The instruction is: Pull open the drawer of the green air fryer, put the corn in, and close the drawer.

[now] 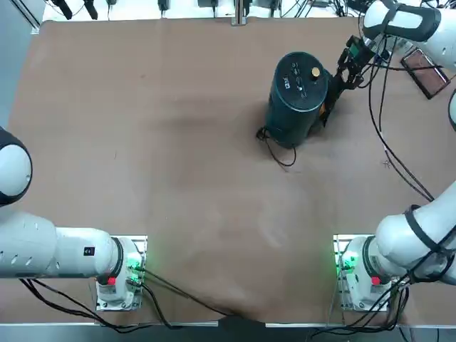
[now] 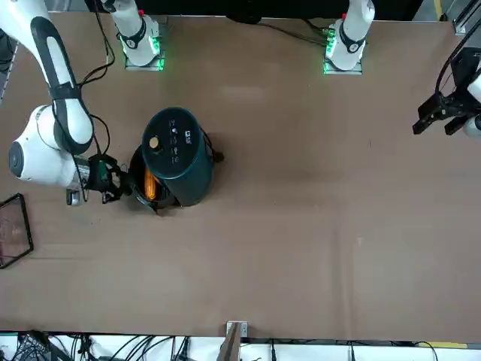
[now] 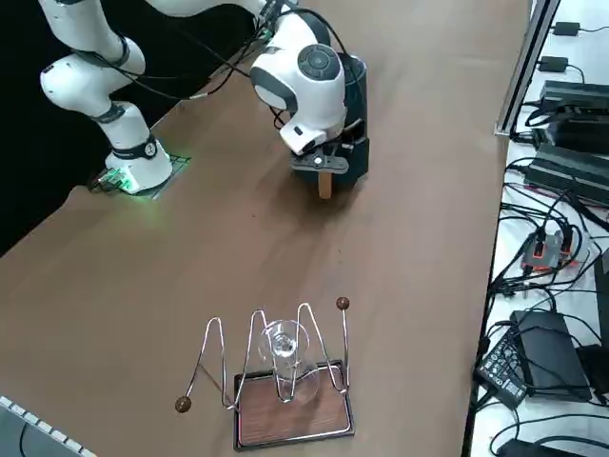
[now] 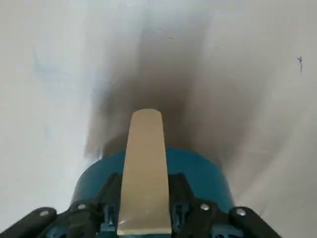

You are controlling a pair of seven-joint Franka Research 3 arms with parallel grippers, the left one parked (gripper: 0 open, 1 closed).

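Note:
The green air fryer stands upright at the far right of the table, with a gold knob on its flat top. Its drawer is pulled partly out at the base, toward the table's right edge. The orange-yellow corn lies inside the drawer, and a sliver of the corn shows from overhead. My right gripper is shut on the drawer's pale wooden handle.
A wire rack on a wooden tray holding a glass stands near the right edge, beyond my gripper. The fryer's black cord trails on the table on the robot's side of the fryer.

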